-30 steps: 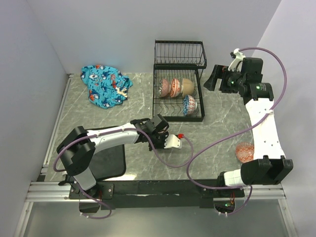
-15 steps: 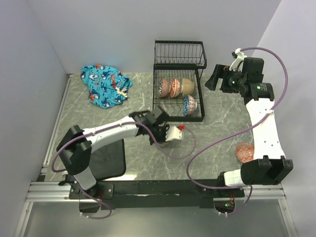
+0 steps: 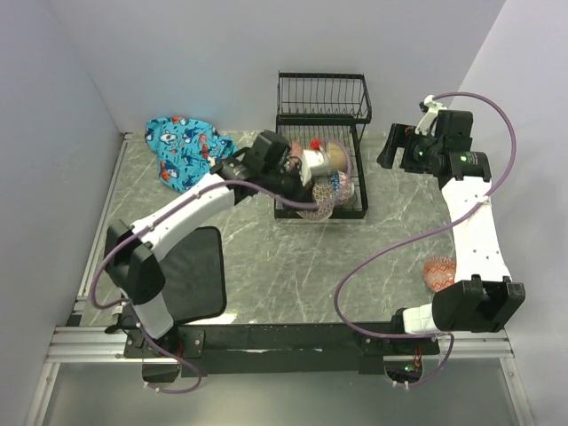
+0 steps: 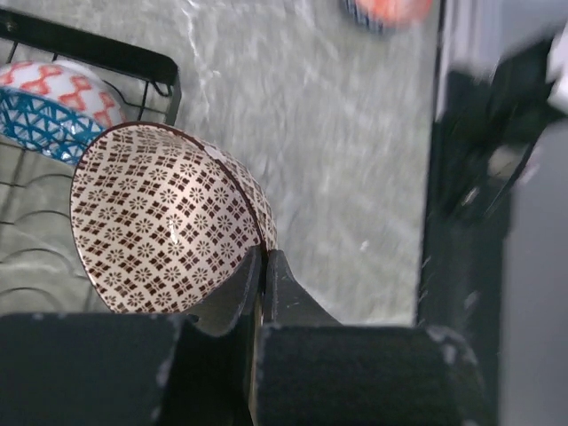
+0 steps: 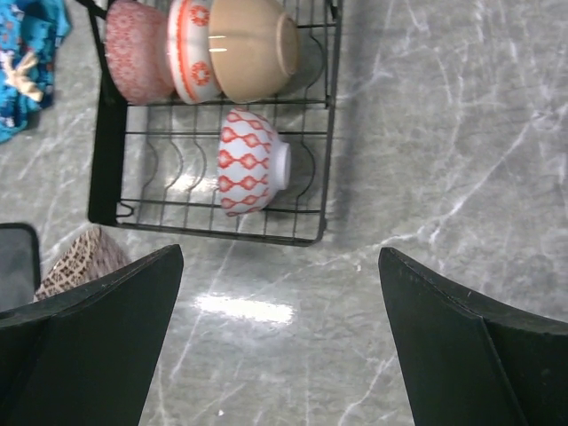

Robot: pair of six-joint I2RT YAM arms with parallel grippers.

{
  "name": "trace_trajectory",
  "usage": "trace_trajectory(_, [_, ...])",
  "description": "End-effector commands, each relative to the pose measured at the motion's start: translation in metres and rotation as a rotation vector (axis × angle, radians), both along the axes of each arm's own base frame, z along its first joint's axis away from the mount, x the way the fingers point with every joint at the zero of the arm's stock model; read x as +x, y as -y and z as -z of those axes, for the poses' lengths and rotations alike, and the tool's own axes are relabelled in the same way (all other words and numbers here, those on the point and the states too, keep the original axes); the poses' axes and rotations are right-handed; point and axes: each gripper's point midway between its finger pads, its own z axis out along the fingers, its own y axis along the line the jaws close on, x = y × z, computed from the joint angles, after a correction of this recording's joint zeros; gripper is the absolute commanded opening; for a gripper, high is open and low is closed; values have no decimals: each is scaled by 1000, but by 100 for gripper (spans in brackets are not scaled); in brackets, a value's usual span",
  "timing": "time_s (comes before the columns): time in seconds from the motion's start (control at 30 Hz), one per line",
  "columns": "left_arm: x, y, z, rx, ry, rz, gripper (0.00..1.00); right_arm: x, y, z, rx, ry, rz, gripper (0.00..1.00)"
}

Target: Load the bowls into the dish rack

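My left gripper (image 4: 262, 259) is shut on the rim of the brown dotted bowl (image 4: 164, 231), held tilted over the front left of the dish rack (image 3: 321, 115). From above, the same gripper (image 3: 309, 188) and bowl (image 3: 321, 205) hang over the rack's lower tier. In the rack stand a salmon bowl (image 5: 138, 49), a red-orange floral bowl (image 5: 191, 49), a cream bowl (image 5: 253, 44) and a blue patterned bowl (image 5: 253, 164). Another salmon-orange bowl (image 3: 439, 272) lies on the table by the right arm. My right gripper (image 5: 284, 355) is open and empty, right of the rack.
A blue printed cloth (image 3: 189, 153) lies at the back left. A black mat (image 3: 191, 275) sits by the left arm's base. The rack's upper basket (image 3: 323, 96) stands against the back wall. Purple cables loop over the table in front of the rack.
My left arm has lifted the brown dotted bowl from the table's middle and swung it back to the rack. The right arm has hardly moved.
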Motion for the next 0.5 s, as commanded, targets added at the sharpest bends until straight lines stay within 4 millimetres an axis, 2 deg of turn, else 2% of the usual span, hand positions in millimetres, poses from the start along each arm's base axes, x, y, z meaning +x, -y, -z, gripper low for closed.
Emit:
trace_trajectory(0.0, [39,9,-47,-299,-243,-67,1,4,17,1,-76,14,42,99])
trace_trajectory(0.03, [44,9,-51,-331,-331,-105,1,4,20,2,-89,8,47,99])
trace_trajectory(0.07, [56,13,-62,-401,-311,-97,1,3,22,1,-100,9,52,99])
trace_trajectory(0.1, [67,6,-59,-431,-345,-124,1,4,25,3,-119,7,55,99])
trace_trajectory(0.13, [67,5,-64,-466,-466,-149,1,4,29,3,-132,5,72,99])
trace_trajectory(0.17, [77,7,-79,-563,-421,-118,1,3,33,7,-167,-1,64,99])
trace_trajectory(0.2, [83,0,-69,-588,-485,-145,1,4,37,10,-195,-6,63,99])
trace_trajectory(0.23, [85,-2,-75,-637,-614,-175,1,3,44,14,-222,-18,87,99])
trace_trajectory(0.27, [91,-2,-68,-666,-659,-186,1,2,47,17,-239,-27,87,99])
trace_trajectory(0.33, [96,-3,-72,-716,-675,-182,1,2,54,22,-261,-40,103,99])
trace_trajectory(0.47, [113,1,-63,-772,-739,-227,1,2,59,29,-291,-62,109,99])
